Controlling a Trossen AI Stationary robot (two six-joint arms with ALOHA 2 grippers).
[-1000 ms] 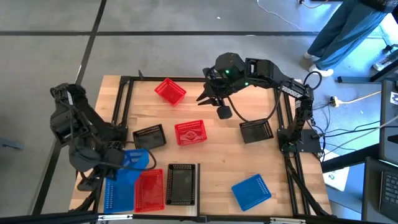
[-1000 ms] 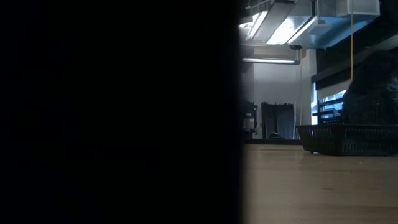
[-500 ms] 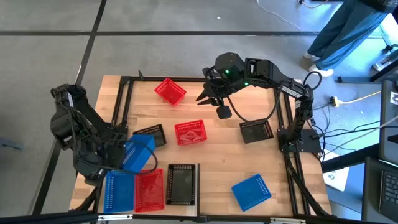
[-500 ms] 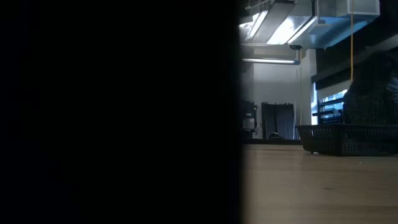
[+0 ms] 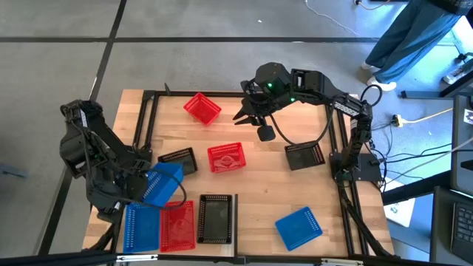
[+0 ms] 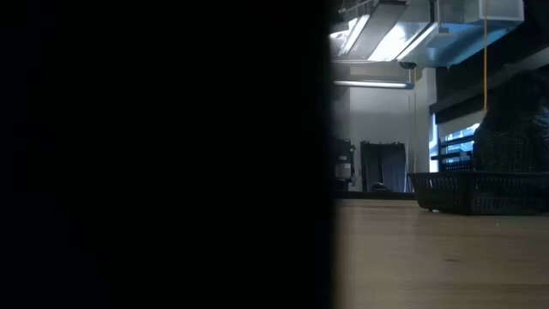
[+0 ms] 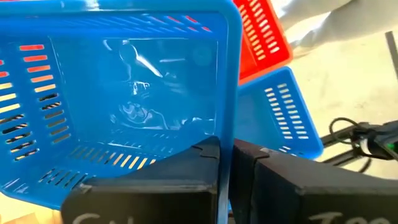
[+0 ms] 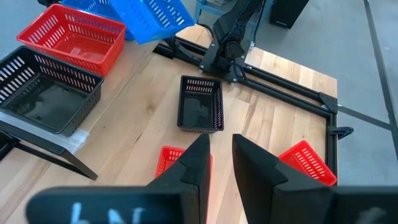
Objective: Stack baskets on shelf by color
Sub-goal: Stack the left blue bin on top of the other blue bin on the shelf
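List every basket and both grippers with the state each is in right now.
Left gripper: shut on the held blue basket's wall.
Held blue basket: lifted, tilted.
Row by the near edge, blue basket, red basket, black basket: upright.
Loose blue basket: lying on the table.
Middle red basket: upright.
Far red basket: upright.
Right gripper: open, empty.

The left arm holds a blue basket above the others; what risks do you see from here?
The left gripper pinches only one thin wall of the tilted blue mesh plastic basket, so it may slip or swing. Lowered tilted, it could catch the rim of the blue basket below or bump the neighbouring red basket.
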